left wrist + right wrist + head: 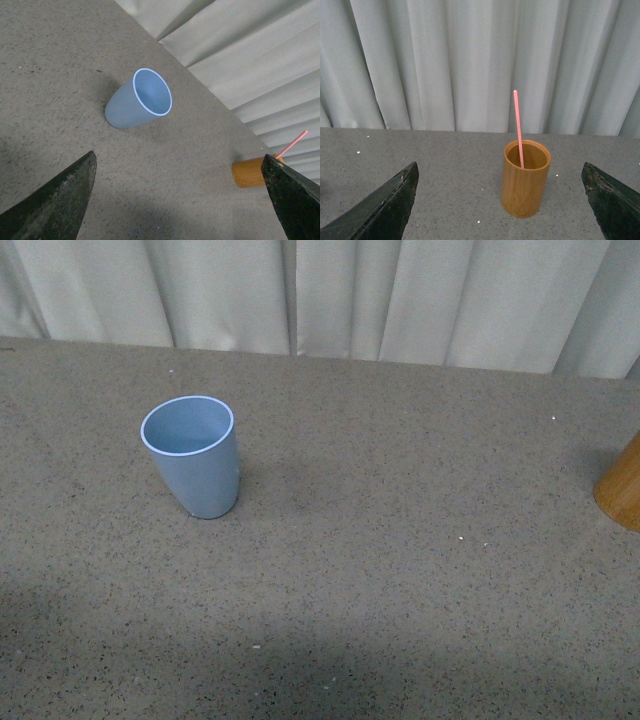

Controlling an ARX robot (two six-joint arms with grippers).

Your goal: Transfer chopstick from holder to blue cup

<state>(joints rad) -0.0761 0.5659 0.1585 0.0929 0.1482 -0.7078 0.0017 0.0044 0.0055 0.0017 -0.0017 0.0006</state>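
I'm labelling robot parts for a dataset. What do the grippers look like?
Only finger ends show, in the wrist views. The left gripper has two dark, near-black fingers, wedge-shaped and tapering to points, with a worn, mottled surface. The right gripper looks the same. No cables, markings or arm links are visible; the front view shows neither arm.

Not much robot on show tbh: left pincer (180,155) and right pincer (500,164) each have two chunky black fingers (55,205), wedge-shaped, tapering to points, matte and a bit scuffed and speckled.
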